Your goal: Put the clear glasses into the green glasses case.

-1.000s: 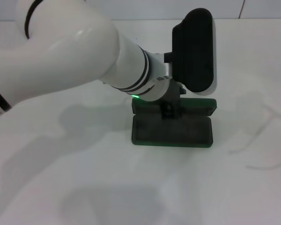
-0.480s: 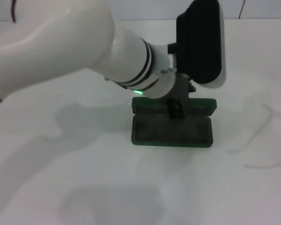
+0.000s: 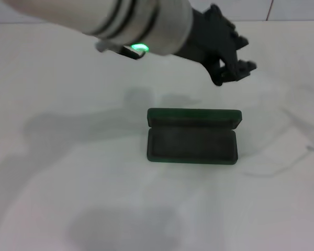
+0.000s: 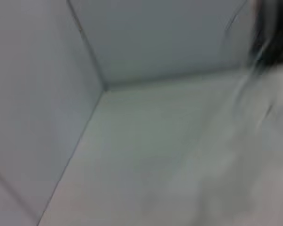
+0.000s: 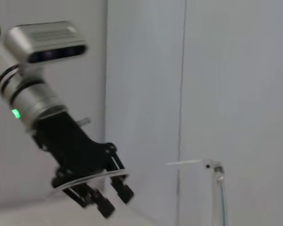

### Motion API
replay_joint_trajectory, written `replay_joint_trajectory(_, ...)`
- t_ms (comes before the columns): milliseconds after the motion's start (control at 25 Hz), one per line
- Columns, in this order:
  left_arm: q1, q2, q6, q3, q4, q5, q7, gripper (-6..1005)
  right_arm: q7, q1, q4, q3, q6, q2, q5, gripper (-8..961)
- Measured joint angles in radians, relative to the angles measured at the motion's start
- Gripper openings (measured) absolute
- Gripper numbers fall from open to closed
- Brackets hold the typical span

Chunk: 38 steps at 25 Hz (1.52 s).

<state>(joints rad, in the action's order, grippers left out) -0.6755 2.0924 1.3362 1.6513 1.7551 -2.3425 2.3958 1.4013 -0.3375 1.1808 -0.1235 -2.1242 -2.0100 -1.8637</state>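
The green glasses case (image 3: 192, 137) lies open on the white table, lid tipped back and dark lining showing, with nothing inside. My left gripper (image 3: 234, 72) hangs open in the air above and behind the case's right end, touching nothing. It also appears from the side in the right wrist view as the left gripper (image 5: 108, 200), its fingers spread. The clear glasses (image 3: 303, 130) show only as faint see-through lines at the right edge of the head view. One thin arm and hinge of the clear glasses (image 5: 213, 166) sit close to the right wrist camera. My right gripper itself shows as a dark blur at the top right of the left wrist view.
White table (image 3: 68, 183) all around the case, with soft shadows on it. White walls stand at the back, and their corner (image 4: 104, 87) shows in the left wrist view. The left arm (image 3: 125, 21) spans the top of the head view.
The left gripper was down at the case's lid; it has risen up and back, away from the case. The case stays open in the same place.
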Motion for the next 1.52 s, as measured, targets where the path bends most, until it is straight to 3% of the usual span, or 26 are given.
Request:
replay_joint_trajectory(200, 0.103, -0.002, 0.091, -0.184, 0.108, 0.317, -0.102, 389, -0.022, -0.039, -0.184, -0.042, 0.056, -0.005, -0.001, 75)
replay_joint_trajectory(400, 0.236, -0.003, 0.184, -0.392, 0.112, 0.684, -0.283, 355, -0.054, -0.091, -0.352, -0.126, 0.104, -0.006, 0.009, 75)
replay_joint_trajectory(480, 0.269, -0.003, 0.234, -0.463, 0.101, 0.775, -0.314, 341, -0.071, -0.121, -0.412, -0.154, 0.109, -0.007, 0.014, 75)
replay_joint_trajectory(600, 0.313, -0.003, 0.307, -0.537, 0.086, 0.877, -0.353, 236, -0.102, -0.174, -0.512, -0.214, 0.117, -0.007, 0.032, 76)
replay_joint_trajectory(800, 0.343, -0.002, 0.340, -0.547, 0.033, 0.933, -0.399, 58, -0.137, -0.248, -0.619, -0.336, 0.172, -0.012, 0.051, 76)
replay_joint_trajectory(1200, 0.356, 0.000, 0.376, -0.538, -0.048, 0.964, -0.468, 54, -0.187, -0.406, -0.789, -0.509, 0.282, -0.018, 0.067, 77)
replay_joint_trajectory(1520, 0.344, -0.003, 0.381, -0.539, -0.094, 0.969, -0.506, 53, -0.197, -0.492, -0.839, -0.653, 0.328, -0.018, 0.152, 78)
